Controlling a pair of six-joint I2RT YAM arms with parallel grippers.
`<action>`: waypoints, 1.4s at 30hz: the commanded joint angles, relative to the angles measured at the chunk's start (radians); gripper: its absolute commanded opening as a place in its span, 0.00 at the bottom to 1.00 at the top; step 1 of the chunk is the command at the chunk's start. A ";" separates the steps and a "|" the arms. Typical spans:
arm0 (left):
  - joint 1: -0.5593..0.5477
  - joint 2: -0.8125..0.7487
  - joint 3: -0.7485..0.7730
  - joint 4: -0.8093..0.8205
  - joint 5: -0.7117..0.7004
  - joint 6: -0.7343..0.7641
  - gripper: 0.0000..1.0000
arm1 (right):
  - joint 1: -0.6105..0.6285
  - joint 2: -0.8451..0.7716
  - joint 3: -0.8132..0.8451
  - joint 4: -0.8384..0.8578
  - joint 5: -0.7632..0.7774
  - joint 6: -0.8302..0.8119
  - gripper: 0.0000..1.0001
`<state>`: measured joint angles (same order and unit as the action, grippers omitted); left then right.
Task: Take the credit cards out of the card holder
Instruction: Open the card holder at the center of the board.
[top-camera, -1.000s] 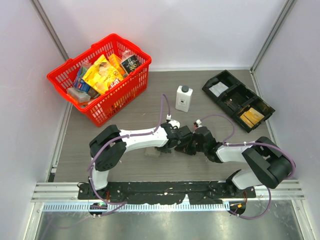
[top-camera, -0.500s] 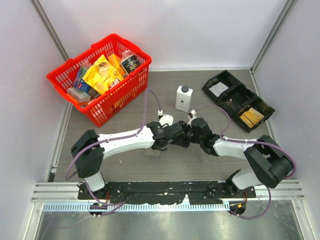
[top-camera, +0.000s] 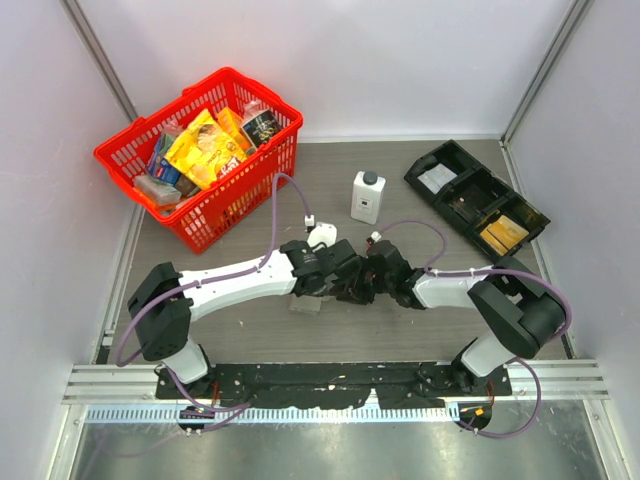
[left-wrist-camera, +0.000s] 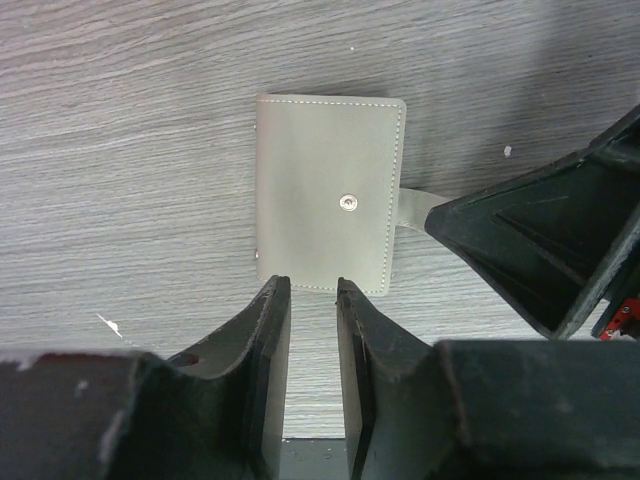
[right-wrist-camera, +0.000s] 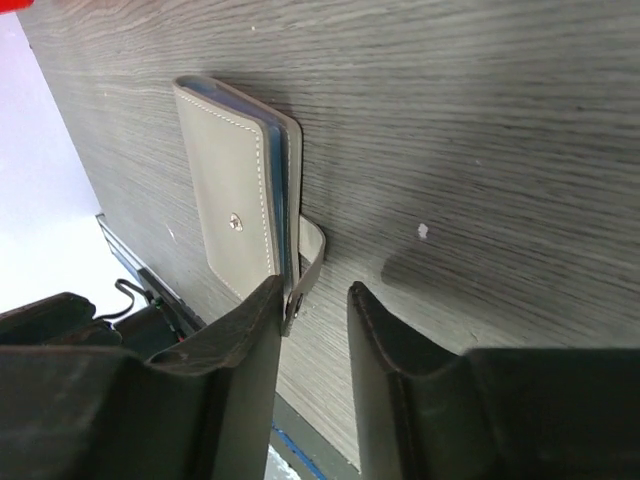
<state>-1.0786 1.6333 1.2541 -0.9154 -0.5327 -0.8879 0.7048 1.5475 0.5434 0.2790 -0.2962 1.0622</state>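
The taupe card holder (left-wrist-camera: 328, 195) lies flat and closed on the wood-grain table, snap stud facing up. Its strap (right-wrist-camera: 306, 262) hangs loose at one side. Light blue edges of the credit cards (right-wrist-camera: 271, 190) show inside it. In the top view only a corner of the holder (top-camera: 304, 304) shows under the left arm. My left gripper (left-wrist-camera: 312, 288) is slightly open and empty, its tips just short of the holder's near edge. My right gripper (right-wrist-camera: 315, 292) is open and empty, its left finger (right-wrist-camera: 255, 330) beside the strap. The two grippers (top-camera: 358, 284) are close together, the left one higher.
A red basket (top-camera: 236, 194) full of packets stands at the back left. A white bottle (top-camera: 367, 197) stands at the back centre. A long black tray (top-camera: 462, 192) with orange packets lies at the back right.
Both grippers have shifted a little to the left and risen. The left arm has stretched out flatter, its elbow swinging left.
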 joint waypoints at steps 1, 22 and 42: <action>0.000 -0.020 0.002 0.041 -0.006 -0.002 0.31 | 0.002 -0.001 -0.011 0.040 0.000 0.016 0.33; -0.001 0.178 0.054 0.047 0.043 0.084 0.86 | -0.057 0.220 -0.211 0.709 -0.213 0.136 0.01; 0.002 0.293 0.130 -0.060 -0.069 0.096 0.79 | -0.071 0.224 -0.224 0.680 -0.196 0.122 0.01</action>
<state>-1.0786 1.9209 1.3460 -0.9539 -0.5652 -0.7990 0.6373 1.8080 0.3145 0.9894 -0.5011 1.2182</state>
